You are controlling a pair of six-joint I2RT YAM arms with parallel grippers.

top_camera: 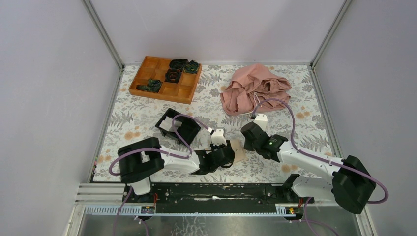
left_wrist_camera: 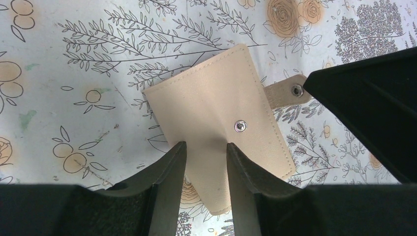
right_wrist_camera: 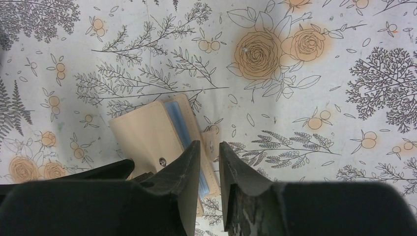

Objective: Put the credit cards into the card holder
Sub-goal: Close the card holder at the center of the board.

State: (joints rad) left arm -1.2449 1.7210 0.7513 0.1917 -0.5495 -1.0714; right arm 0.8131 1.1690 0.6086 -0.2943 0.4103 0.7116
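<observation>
The tan card holder (top_camera: 239,151) lies on the floral mat between the two grippers. In the left wrist view the card holder (left_wrist_camera: 211,98) shows its outer face with a snap. My left gripper (left_wrist_camera: 206,146) is part open over it. In the right wrist view the card holder (right_wrist_camera: 142,132) gapes, showing blue striped slots (right_wrist_camera: 179,125). My right gripper (right_wrist_camera: 210,143) hovers over the holder's strap tab (right_wrist_camera: 211,140), jaws a narrow gap apart, nothing between them. Light cards (top_camera: 169,123) seem to lie in the black box.
The black open box (top_camera: 184,129) stands just behind my left gripper (top_camera: 226,153). An orange-brown compartment tray (top_camera: 164,78) with dark items is at the back left. A pink cloth (top_camera: 253,88) is heaped at the back right, behind my right gripper (top_camera: 246,140).
</observation>
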